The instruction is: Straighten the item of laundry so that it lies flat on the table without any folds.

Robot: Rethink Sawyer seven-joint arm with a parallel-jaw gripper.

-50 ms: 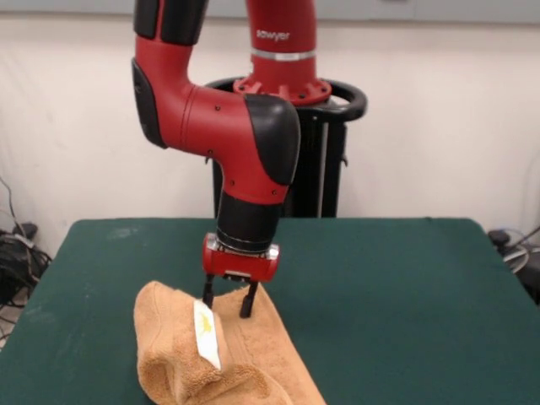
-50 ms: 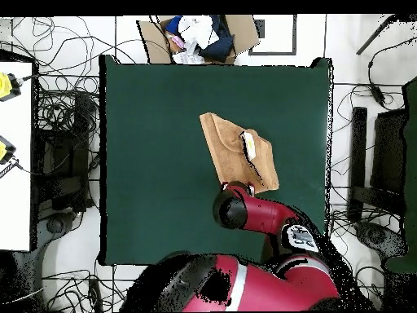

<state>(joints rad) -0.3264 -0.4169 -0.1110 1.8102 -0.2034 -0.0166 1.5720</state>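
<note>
While the arm point(image 1: 228, 126) hangs down over the table point(image 1: 405, 287), the towel point(image 1: 181, 354) sits just left of and below the gripper point(image 1: 228, 301) in the front view, bunched up with a thick fold along its left side and a rolled edge at the bottom. White label point(image 1: 206, 333) lies on the fold, tilted, just below the left finger. Gripper is partly open: two black fingers point(image 1: 248, 299) stand a little apart, tips down on or right at the towel's far edge; no cloth visibly pinched between them. Cannot tell if the tips press into the fabric. To the right of the gripper, bare green tabletop. Overhead view: towel point(image 2: 232, 151) is an uneven orange shape with its right side folded over, label point(image 2: 249, 144) on that fold, gripper end hidden under the arm's wrist point(image 2: 232, 208) at the towel's lower edge. Cardboard box point(image 2: 204, 37) of cloths sits off the table's top edge, well apart from the gripper.
</note>
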